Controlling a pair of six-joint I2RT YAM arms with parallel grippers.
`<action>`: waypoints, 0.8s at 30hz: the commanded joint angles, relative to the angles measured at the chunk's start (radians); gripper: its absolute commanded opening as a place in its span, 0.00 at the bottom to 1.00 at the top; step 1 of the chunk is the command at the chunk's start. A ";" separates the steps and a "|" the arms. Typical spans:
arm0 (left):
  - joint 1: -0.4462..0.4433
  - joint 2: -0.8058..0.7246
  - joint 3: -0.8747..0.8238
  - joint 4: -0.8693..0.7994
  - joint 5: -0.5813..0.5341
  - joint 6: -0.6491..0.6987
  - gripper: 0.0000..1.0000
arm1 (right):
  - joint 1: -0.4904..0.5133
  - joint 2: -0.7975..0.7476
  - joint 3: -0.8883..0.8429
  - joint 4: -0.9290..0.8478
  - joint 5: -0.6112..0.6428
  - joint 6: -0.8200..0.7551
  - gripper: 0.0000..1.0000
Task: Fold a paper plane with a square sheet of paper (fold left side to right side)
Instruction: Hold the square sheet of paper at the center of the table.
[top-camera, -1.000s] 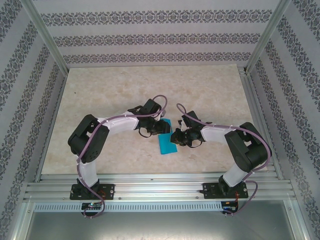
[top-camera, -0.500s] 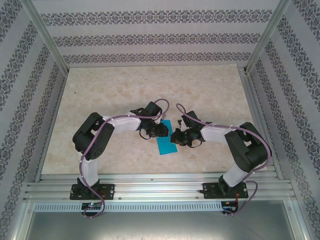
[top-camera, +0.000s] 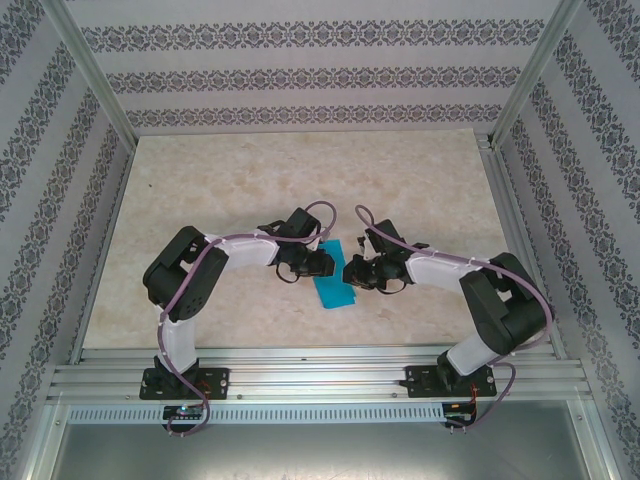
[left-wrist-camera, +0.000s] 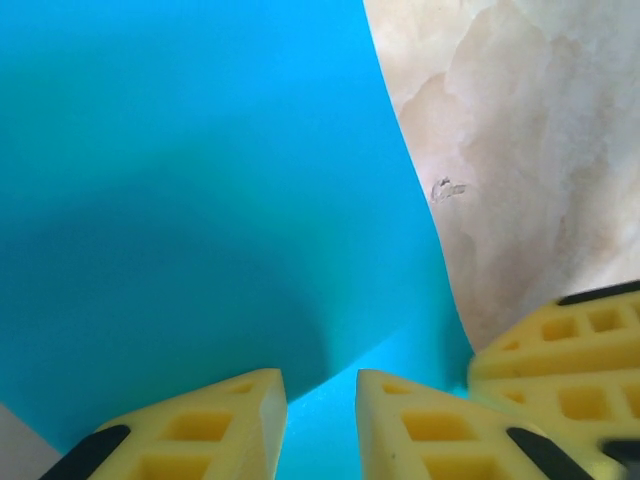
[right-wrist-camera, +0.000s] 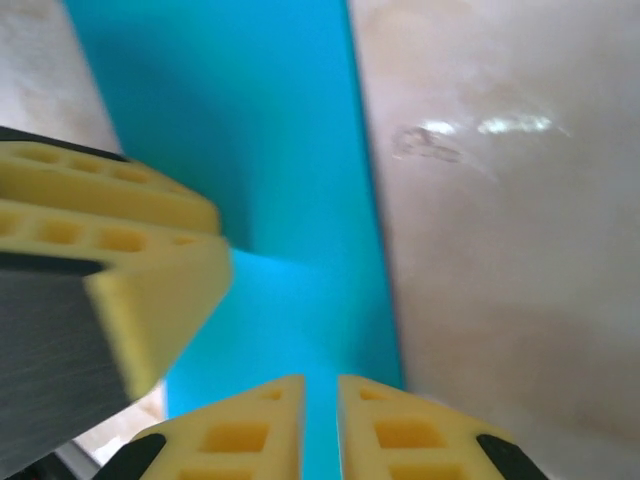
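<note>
The paper (top-camera: 332, 288) is flanked on the desk (top-camera: 250, 180) by the left claw (left-wrist-camera: 320, 385) and right claw (right-wrist-camera: 320, 385), both nearly closed with any grip indiscernible, presumably for creasing.

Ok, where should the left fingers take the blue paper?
On the blue paper, probably the curved edge nearest the left fingers, which looks bowed up off the layer beneath. Come in low from that open side, one finger under it; the rest seems flat on the table.

You see a beige marbled tabletop (top-camera: 200, 200) mid-frame, patterned walls (top-camera: 300, 75) across the top, metal rails (top-camera: 320, 365) along the bottom
</note>
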 joint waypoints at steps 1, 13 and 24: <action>-0.006 0.042 -0.054 -0.055 -0.016 0.013 0.28 | 0.020 -0.086 0.034 0.033 -0.021 -0.003 0.16; -0.010 0.034 -0.054 -0.063 -0.019 0.018 0.28 | 0.110 -0.041 -0.063 0.171 -0.012 0.143 0.15; -0.009 0.021 -0.047 -0.059 -0.024 0.016 0.28 | 0.115 0.014 -0.112 0.056 0.088 0.155 0.15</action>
